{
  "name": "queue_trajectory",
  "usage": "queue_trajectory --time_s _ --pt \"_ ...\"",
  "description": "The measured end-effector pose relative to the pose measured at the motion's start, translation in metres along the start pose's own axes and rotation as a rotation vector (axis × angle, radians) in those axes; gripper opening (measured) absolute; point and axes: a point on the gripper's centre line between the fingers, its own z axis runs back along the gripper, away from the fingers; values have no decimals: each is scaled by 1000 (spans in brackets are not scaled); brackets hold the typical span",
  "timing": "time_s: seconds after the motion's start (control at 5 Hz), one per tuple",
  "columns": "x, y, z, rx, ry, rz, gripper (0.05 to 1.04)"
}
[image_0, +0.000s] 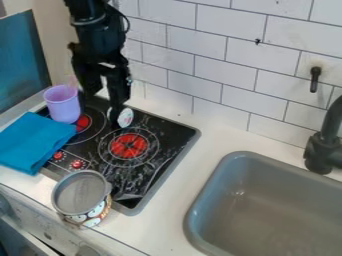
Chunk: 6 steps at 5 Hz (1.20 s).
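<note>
My gripper (115, 116) hangs low over the back of the black stove top (150, 162), in the upper left. Right at its lower end is a small round white thing (125, 118) with coloured marks; whether it is held or only touched, I cannot tell. To the left of the gripper, a purple cup (62, 104) stands upright at the stove's back left. A folded blue cloth (33, 141) lies over the stove's left edge, in front of the cup. At the front, a round metal container (81, 195) with a patterned side stands by the stove's corner.
A grey sink (267, 210) is set into the white counter (217, 132) at the lower right, with a black faucet (325, 145) at its back. White wall tiles (194, 55) rise behind the stove and counter. A blue panel (23, 57) stands at the upper left.
</note>
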Motion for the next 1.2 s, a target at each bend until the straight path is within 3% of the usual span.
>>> queue_trajectory --time_s 0.2,0.4,0.8,1.2 --pt "15 14 -2 66 -34 40 1001" --pt "25 25 -13 113 -24 46 1001" --pt "36 25 -41 61 22 31 1001" --pt "37 30 -43 94 23 43 1001"
